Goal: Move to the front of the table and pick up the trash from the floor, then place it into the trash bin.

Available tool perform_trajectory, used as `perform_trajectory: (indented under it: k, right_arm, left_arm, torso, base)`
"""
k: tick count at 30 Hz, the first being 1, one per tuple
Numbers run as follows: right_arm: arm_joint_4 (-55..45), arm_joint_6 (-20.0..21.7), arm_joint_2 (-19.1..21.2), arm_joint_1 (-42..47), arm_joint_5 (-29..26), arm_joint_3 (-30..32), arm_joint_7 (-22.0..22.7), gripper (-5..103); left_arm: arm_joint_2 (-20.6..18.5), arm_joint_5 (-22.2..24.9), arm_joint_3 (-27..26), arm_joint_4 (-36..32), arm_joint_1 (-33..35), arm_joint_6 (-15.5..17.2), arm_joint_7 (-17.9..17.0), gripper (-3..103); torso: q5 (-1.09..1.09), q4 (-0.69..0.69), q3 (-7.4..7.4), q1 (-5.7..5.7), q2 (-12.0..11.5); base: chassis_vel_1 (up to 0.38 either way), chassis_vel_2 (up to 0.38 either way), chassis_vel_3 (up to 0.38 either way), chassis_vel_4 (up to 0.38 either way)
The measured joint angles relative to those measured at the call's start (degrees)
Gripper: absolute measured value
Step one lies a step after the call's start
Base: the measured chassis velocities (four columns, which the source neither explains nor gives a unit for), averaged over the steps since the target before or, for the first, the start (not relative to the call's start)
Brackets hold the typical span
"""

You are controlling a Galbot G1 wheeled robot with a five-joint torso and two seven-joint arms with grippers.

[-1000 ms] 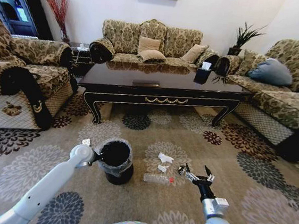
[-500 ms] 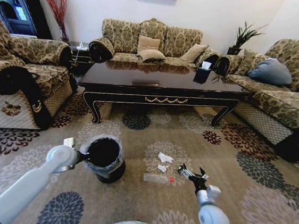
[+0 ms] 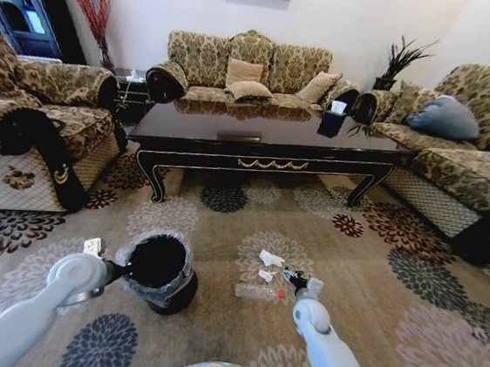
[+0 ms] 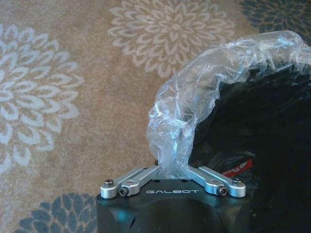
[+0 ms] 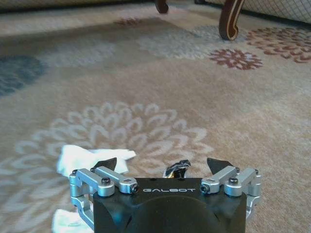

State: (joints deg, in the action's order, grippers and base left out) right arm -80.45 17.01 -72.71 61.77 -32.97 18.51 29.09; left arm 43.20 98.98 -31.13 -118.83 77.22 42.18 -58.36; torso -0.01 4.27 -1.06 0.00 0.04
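The right gripper [image 3: 290, 276] hangs spread and empty at lower centre beside the crumpled paper scraps [image 3: 270, 259], with the plastic bottle [image 3: 259, 293] just below. The scraps look light and soft; pinch a raised fold. The left gripper [image 4: 170, 171] is clenched on the trash bin [image 3: 158, 269] liner at lower left.

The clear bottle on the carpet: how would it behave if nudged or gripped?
The bottle lies on its side and looks empty, so it is probably light and apt to roll. Its thin clear wall may buckle in the right tool, which is open nearby.

2 paper scraps [image 3: 270, 258], 1 bottle [image 3: 259, 293], 1 bin [image 3: 158, 269], 1 table [image 3: 267, 138]
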Motion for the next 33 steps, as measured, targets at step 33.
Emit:
perform_trajectory:
  k: [33]
  right_arm:
    - [24.49,-1.99,-4.33,-12.16,0.3,2.15,-0.3,71]
  left_arm:
    - [0.52,-0.9,-0.8,-1.68,2.24,-0.05,0.12,0]
  torso:
    - [0.0,0.0,0.01,0.0,0.01]
  base:
    - [0.0,0.0,0.0,0.0]
